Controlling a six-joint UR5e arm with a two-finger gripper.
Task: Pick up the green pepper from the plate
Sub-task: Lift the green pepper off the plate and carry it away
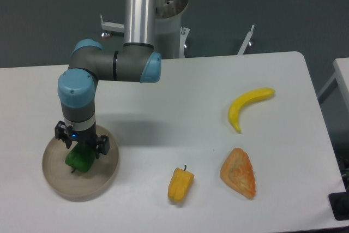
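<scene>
A white desk (180, 107) is seen from a fixed camera, with the arm (109, 66) reaching down over its near left corner. On that corner a round tan plate (103, 181) is set, and the green pepper (79, 160) is lying in it, about in the middle, with its stem pointing to the front. Further right, well apart from the plate, a banana (248, 106), an orange wedge-shaped item (238, 172) and a yellow pepper (180, 184) are laid out; none of them is involved in the task. The tool (82, 148) is held directly over the green pepper, low enough that its dark body overlaps the top of the pepper in this view. Its fingers are apart, not closed on the pepper. The approach is judged to be done or nearly so: the tool is lined up with the right item and brought down to it. The pepper is not seen raised; it appears to be resting on the plate. What is left, as far as can be judged, is a firm grip and the lift clear of the rim.
</scene>
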